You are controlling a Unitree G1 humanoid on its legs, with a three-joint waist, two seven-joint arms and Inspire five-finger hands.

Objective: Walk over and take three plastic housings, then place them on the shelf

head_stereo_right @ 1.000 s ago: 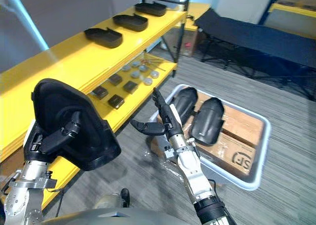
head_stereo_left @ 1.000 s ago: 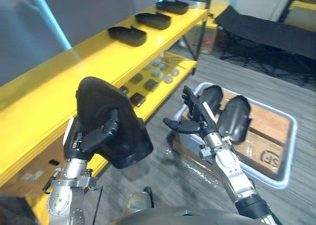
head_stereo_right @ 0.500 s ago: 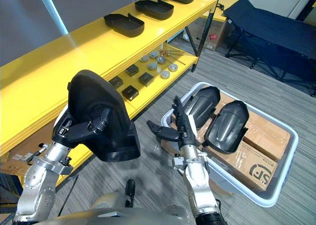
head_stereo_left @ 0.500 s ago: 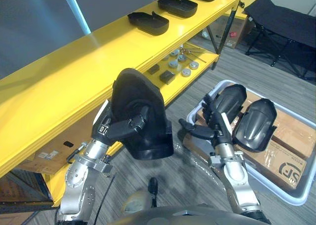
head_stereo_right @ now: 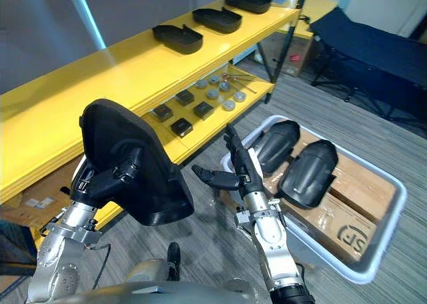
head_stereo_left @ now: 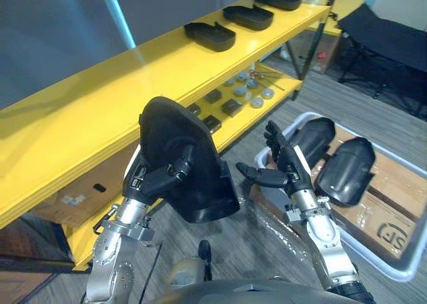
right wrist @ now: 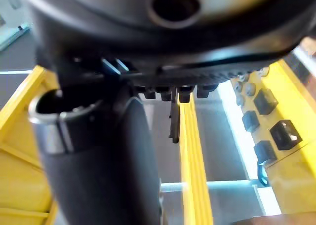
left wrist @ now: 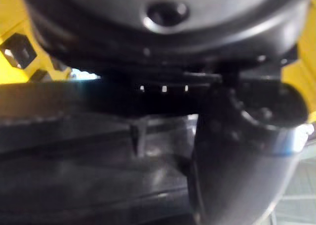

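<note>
My left hand (head_stereo_left: 162,177) grips a plastic housing (head_stereo_left: 175,127) at centre frame, raised upright, I judge, to clear the yellow shelf (head_stereo_left: 100,91) edge (three more housings (head_stereo_left: 210,36) lie there, upper right). My right hand (head_stereo_left: 285,165) hangs slack-fingered, free, near the bin (head_stereo_right: 398,204).

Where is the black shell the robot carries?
In the left eye view, the black housing is in the left hand, raised on the robot's left before the yellow shelf.

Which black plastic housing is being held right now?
The housing gripped by the left hand beside the yellow shelf; the others lie on it or in the bin.
</note>
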